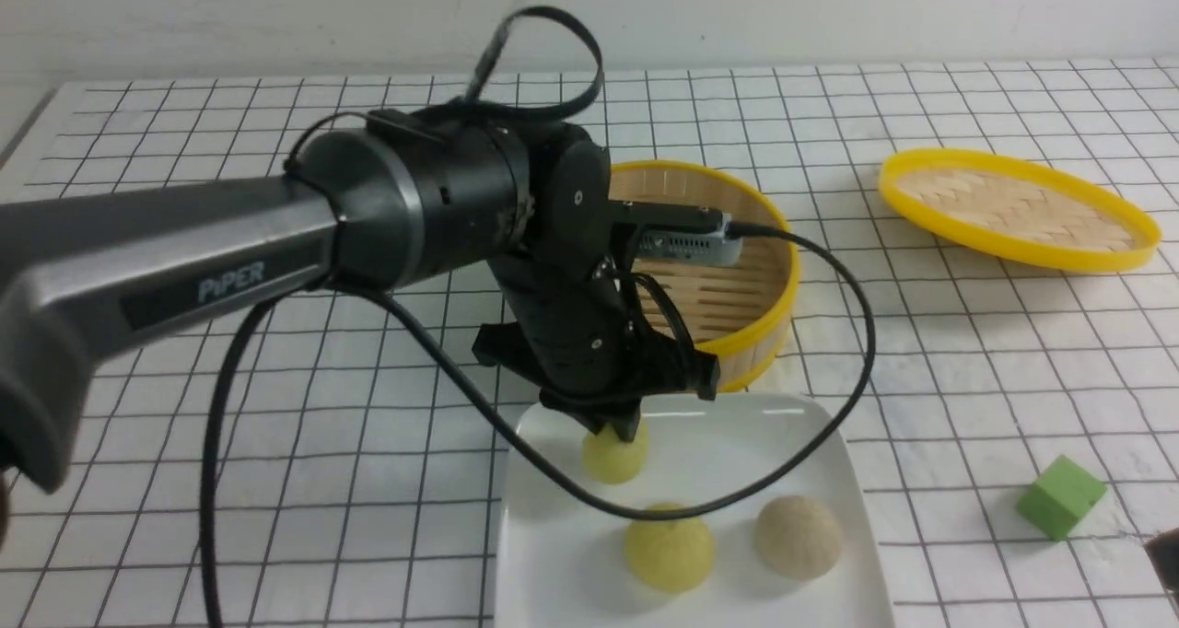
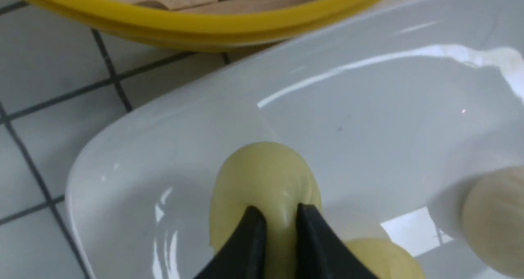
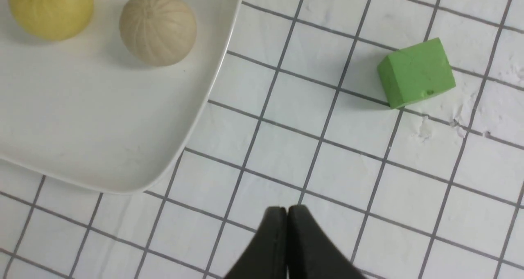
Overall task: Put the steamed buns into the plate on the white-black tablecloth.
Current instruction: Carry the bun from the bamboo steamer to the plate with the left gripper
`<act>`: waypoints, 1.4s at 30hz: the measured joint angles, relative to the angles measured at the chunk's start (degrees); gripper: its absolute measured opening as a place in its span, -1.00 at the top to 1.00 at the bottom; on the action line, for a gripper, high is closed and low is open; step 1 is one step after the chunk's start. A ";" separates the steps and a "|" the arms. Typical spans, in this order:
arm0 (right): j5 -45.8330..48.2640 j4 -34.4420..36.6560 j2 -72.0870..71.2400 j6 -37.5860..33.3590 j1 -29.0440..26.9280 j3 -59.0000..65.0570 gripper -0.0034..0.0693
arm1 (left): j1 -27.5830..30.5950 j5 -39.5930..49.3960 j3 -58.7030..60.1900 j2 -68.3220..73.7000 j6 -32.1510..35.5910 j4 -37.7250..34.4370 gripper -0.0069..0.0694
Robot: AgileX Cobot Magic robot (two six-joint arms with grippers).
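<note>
The word "PiPER" was printed in pale letters, a small i among capitals, on a black strip (image 1: 175, 298) set along the side of the dark grey matte forearm of the left robot arm (image 1: 138, 223), seen in the front view.

Glossy white square plate (image 1: 543, 554): far part blocked by left gripper (image 2: 281, 226), tips pinching pale yellow-green steamed bun (image 1: 612, 460). Black cable (image 1: 870, 329) looped across plate's middle. Second yellow-green bun (image 1: 669, 547) and beige-grey bun (image 1: 798, 536) filled centre; near strip lay bare. Round yellow-rimmed bamboo basket (image 1: 764, 333) crowded just behind far rim. Checked white-black tablecloth (image 1: 939, 407) between plate and green cube (image 1: 1059, 497) lay open; right gripper (image 3: 286, 213), jaws together, hovered on the cube's near side.
</note>
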 joint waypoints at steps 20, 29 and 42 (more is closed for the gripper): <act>-37.52 -16.88 -43.21 12.09 0.00 21.61 0.83 | 0.00 -0.21 -0.05 1.00 -0.12 1.03 -0.21; -33.09 -15.51 -43.21 13.35 0.00 21.80 0.82 | 0.00 -0.11 -0.05 1.00 -0.12 1.03 -0.21; -32.18 -15.45 -43.21 13.50 0.00 21.87 0.77 | 0.00 -0.48 -0.05 0.95 -0.60 1.03 -0.20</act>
